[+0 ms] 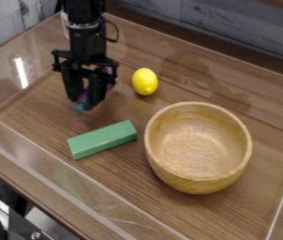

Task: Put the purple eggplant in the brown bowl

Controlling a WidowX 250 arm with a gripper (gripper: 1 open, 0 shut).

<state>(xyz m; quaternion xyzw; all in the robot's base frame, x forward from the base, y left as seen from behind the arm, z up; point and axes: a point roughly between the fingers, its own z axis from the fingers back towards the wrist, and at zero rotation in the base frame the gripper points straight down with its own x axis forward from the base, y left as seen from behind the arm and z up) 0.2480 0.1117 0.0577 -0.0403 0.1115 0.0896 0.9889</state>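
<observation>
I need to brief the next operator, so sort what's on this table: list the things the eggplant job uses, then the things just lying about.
Belongs to the job:
- small glossy purple toy eggplant, gripped in the black robot hand, lifted off the table
- large round light-brown wooden bowl, empty

Just lying about:
- yellow lemon, behind the bowl
- green rectangular block, flat on the wooden table
</observation>
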